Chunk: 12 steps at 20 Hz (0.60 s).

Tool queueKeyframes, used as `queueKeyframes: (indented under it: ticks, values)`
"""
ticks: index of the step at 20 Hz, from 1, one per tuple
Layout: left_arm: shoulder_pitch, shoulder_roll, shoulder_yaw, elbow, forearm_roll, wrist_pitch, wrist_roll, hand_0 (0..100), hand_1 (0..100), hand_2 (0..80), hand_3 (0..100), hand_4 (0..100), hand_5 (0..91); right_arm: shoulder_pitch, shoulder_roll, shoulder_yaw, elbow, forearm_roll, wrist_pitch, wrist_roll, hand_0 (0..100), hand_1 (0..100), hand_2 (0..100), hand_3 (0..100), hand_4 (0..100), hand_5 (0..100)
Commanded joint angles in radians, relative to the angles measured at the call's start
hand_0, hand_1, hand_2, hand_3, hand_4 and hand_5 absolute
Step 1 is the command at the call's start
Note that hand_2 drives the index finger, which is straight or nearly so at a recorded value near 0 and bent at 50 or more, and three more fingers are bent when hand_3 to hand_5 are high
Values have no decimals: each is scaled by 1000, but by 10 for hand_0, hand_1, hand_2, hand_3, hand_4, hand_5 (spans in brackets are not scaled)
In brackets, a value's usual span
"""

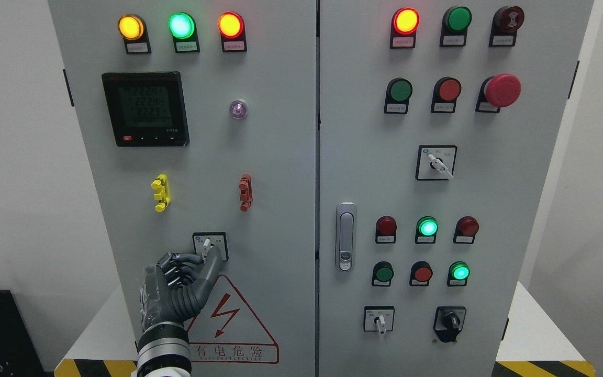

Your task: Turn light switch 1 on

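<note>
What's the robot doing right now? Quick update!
Left hand raised, fingertip at the small rotary switch. Right hand out of view. Nothing blocking the switch.

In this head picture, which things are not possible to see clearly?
- Switch: the left hand covers its lower part, so its position is unclear.
- Label plates such as this label: print too small to read.
- Meter: digits blurred.
- Warning sign: left corner hidden behind the hand.
- Right hand: out of view.
</note>
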Motion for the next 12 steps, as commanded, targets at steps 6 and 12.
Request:
queueKeyframes:
  ticks: [6,12]
  values:
    - [-2,0,-4,0,-8,1,1,200,673,619,900,954,861,0,0,0,0,-25,0,0,0,0,0,0,0,0]
    - [0,0,-10,0,-24,1,1,203,672,621,905,955,862,0,0,0,0,-25,0,0,0,0,0,0,0,0]
